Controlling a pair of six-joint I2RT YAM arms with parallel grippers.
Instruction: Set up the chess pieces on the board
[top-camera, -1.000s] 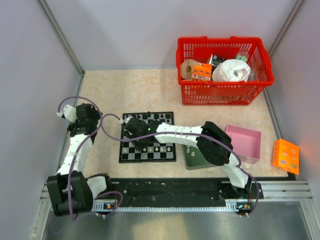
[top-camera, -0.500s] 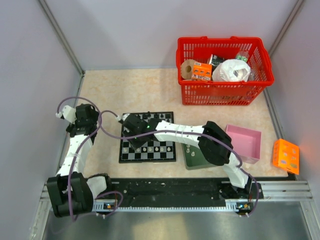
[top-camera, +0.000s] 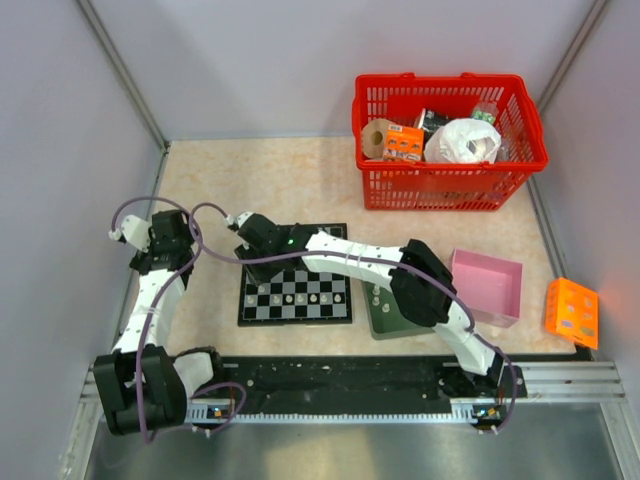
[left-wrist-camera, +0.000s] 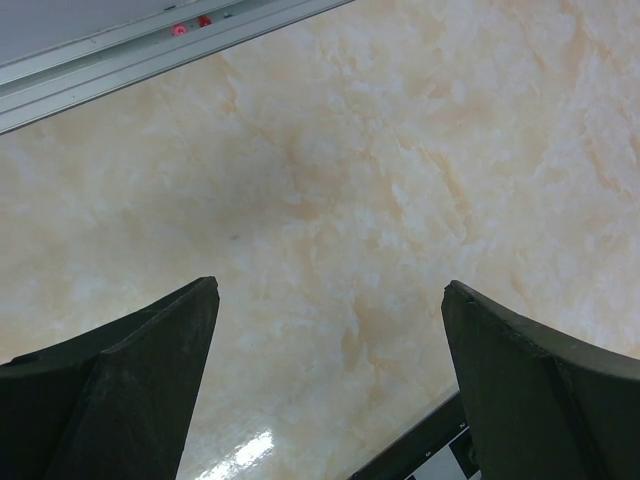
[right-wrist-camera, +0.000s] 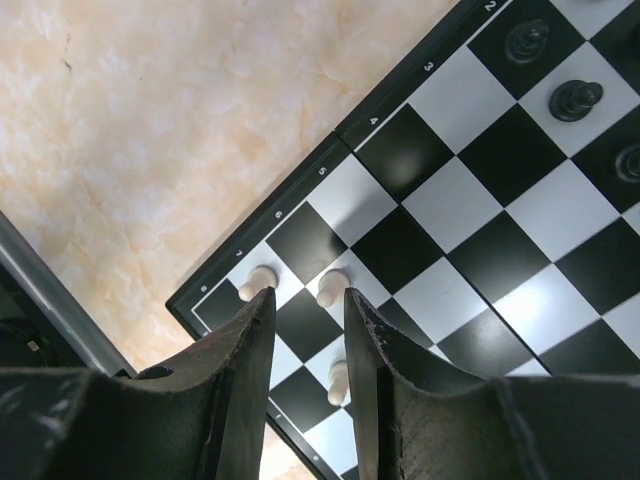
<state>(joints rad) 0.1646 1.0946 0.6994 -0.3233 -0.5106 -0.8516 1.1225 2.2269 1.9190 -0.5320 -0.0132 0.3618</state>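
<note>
The checkered board lies in the middle of the table. Black chess pieces stand along its far side and whitish ones nearer me. My right gripper hangs above the board's far-left corner. In the right wrist view it is open and empty, with three whitish pieces just beyond its fingertips and black pieces at the upper right. My left gripper is wide open and empty over bare table left of the board. In its wrist view only a board corner shows.
A dark green tray with a few small pieces sits right of the board, a pink box beyond it. A red basket of items stands at the back right. An orange box is at the far right.
My right gripper has drawn back from over the board's left squares to its far-left corner. The left arm has shifted slightly left.
</note>
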